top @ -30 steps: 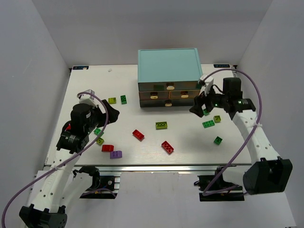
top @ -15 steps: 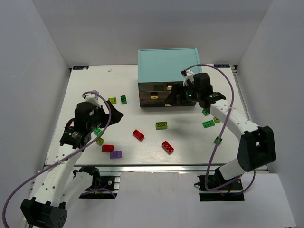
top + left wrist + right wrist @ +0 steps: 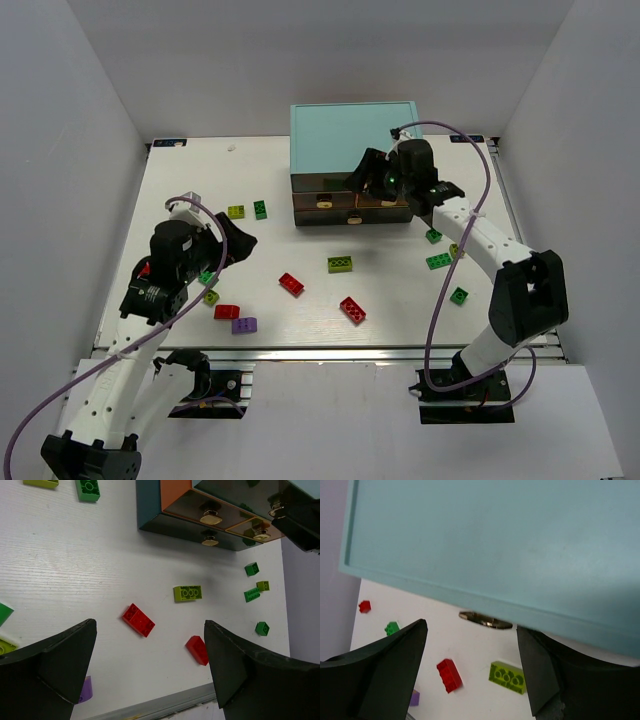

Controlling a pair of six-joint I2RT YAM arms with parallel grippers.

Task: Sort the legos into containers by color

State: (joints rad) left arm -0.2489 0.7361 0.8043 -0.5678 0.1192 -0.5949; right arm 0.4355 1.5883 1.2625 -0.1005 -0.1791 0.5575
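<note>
The right arm has swung in from the table's right side to the front of the cabinet (image 3: 330,135); the left arm has hardly shifted. From above, the legos (image 3: 291,283) lie loose across the table (image 3: 400,300), and the drawers (image 3: 323,201) look shut. In the left wrist view, the left gripper (image 3: 150,625) has its fingers spread wide and empty above a red brick (image 3: 139,620). In the right wrist view, the right gripper (image 3: 471,630) has its fingers apart, holding nothing, with a cream knob (image 3: 485,620) between them. The bricks should be light, rigid and slick, so pinch the long flat sides. The knob is small, and the cabinet may slide
</note>
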